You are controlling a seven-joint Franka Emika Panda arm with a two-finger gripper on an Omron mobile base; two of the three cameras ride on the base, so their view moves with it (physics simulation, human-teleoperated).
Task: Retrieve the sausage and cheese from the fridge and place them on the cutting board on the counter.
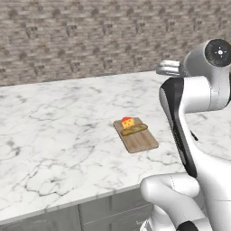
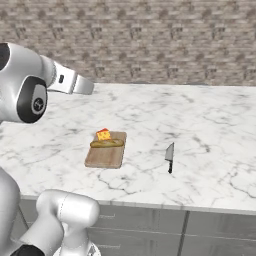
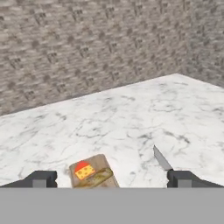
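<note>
The cutting board lies on the white marble counter. On its far end rests the cheese, a yellow wedge with a red edge. The sausage, a yellowish-tan elongated item, lies beside it on the board. My gripper hangs open above and short of the board, with nothing between its fingers. The fridge is out of view.
A knife lies on the counter to the right of the board, blade pointing away. A stone-brick wall runs along the back. Grey drawer fronts sit under the counter's near edge.
</note>
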